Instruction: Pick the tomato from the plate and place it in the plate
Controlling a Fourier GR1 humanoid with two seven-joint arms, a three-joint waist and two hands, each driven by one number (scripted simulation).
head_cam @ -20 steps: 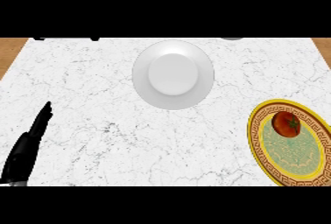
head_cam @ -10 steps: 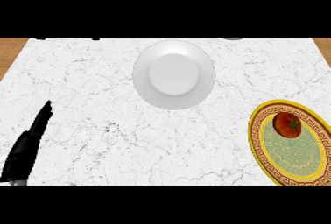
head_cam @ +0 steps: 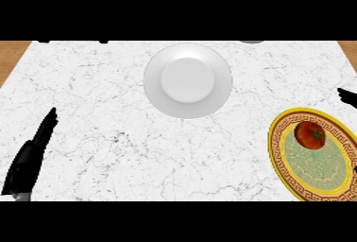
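A dark tip of the right robot hand [head_cam: 346, 96] is now seen at the right edge, absent half a second ago; whether it is released or clenched cannot be told. The tomato [head_cam: 310, 134] lies unmoved on the upper part of the patterned plate [head_cam: 287, 166]. The white plate [head_cam: 155, 90] sits well apart on the tabletop [head_cam: 105, 132]. The left robot hand [head_cam: 31, 153] rests released, fingers straight, unchanged. Judged: the reach has just begun.

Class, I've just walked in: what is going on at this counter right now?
Nothing is being held yet. A tomato sits on the patterned plate at the right. The white plate stands bare on the marble counter. The left hand rests open at the left. A tip of the right hand shows at the right edge.
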